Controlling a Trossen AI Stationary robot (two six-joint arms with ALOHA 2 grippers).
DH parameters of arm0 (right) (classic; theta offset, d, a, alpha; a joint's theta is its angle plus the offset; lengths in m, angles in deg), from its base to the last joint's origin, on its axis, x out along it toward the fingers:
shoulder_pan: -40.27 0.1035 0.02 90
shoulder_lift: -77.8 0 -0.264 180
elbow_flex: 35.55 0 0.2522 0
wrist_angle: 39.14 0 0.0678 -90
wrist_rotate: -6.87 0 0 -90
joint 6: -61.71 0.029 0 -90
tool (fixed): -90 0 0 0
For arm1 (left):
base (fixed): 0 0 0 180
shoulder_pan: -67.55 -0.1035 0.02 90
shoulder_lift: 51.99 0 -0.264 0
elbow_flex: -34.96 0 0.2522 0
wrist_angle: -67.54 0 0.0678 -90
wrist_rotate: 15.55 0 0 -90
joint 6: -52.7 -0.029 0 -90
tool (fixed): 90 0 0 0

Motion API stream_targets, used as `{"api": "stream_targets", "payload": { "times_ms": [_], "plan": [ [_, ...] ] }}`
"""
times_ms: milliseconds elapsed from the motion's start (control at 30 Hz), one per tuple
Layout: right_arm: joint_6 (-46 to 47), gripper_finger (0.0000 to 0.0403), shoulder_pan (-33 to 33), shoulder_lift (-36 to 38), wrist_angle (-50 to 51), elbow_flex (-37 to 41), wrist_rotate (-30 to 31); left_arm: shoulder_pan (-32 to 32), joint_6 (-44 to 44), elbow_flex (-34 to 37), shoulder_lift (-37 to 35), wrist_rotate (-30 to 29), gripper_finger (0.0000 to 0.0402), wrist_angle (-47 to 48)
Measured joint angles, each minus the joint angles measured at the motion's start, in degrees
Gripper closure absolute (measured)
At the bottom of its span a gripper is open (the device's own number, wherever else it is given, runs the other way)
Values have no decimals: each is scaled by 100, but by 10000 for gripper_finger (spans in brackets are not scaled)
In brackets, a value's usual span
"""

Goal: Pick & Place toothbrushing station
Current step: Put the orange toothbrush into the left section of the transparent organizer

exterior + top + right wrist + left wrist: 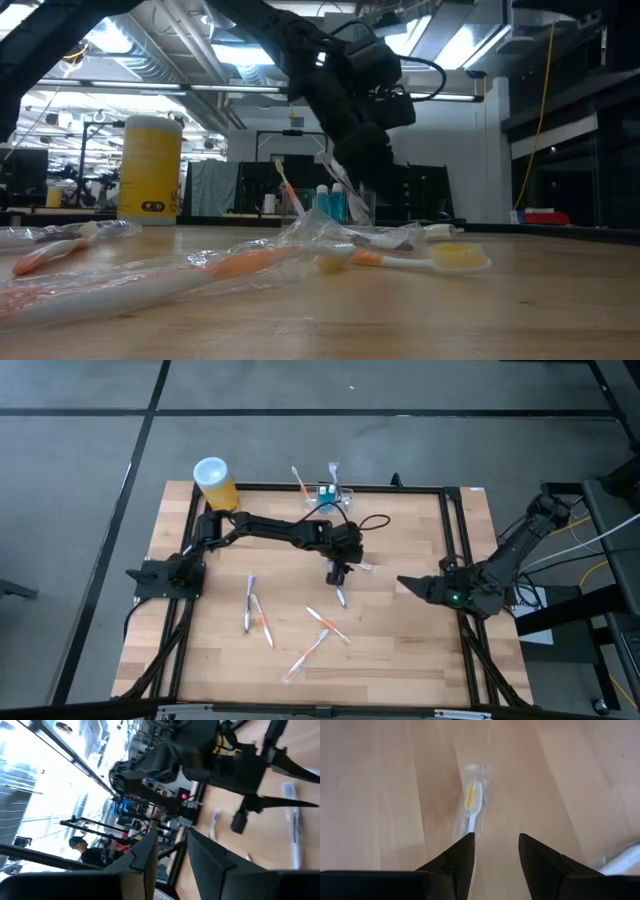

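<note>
From above: the left gripper (338,572) hangs over mid-table, its arm reaching in from the left edge, fingers parted and holding nothing. A wrapped toothbrush (341,596) lies just below it at six o'clock, another (362,567) just beside it at three o'clock. The toothbrushing station (331,493), a clear holder already carrying brushes, sits at the table's far edge, at twelve o'clock from the gripper and well apart from it; a yellow canister (216,484) stands at about ten o'clock. The right gripper (412,586) waits at the right edge, pointing inward; the left arm is plainly the nearer to both brush and station.

From table height: the left gripper (352,165) hovers clear of the wood, wrapped brushes strewn in the foreground, the station (330,203) behind it.

From the left wrist: a white, yellow-bristled toothbrush (472,806) in its clear wrapper lies ahead of the open fingers (462,854), its long axis running almost straight away from them and nearer one finger than the other. The coming grasp likely calls for a small sideways shift before descending.

From the right wrist: the fingers (146,851) stand slightly apart, gripping nothing, facing the left arm across the table.
</note>
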Motion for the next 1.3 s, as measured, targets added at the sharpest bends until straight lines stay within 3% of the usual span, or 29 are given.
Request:
{"api": "stream_targets", "payload": {
  "times_ms": [200, 467, 867, 1000, 1133, 1300],
  "plan": [
    [-243, 294, 229, 0, -221, 0, 348, -90, -2, -7, 85, 5, 255, -218],
    [-251, 294, 278, 0, -269, 0, 449, -229, 0, -39, 213, 24, 255, -413],
    [-975, 294, 278, -4, -973, -4, 492, -160, 81, -47, 566, 41, 258, -715],
    [-975, 294, 278, -7, -968, -4, 500, -160, 238, -50, 631, 13, 292, -690],
    [-977, 294, 278, -8, -968, -4, 497, -168, 559, -52, 653, -3, 377, -728],
    [-1023, 294, 278, -7, -972, -4, 562, -337, 1090, -52, 462, -78, 399, -708]
  ]
}}
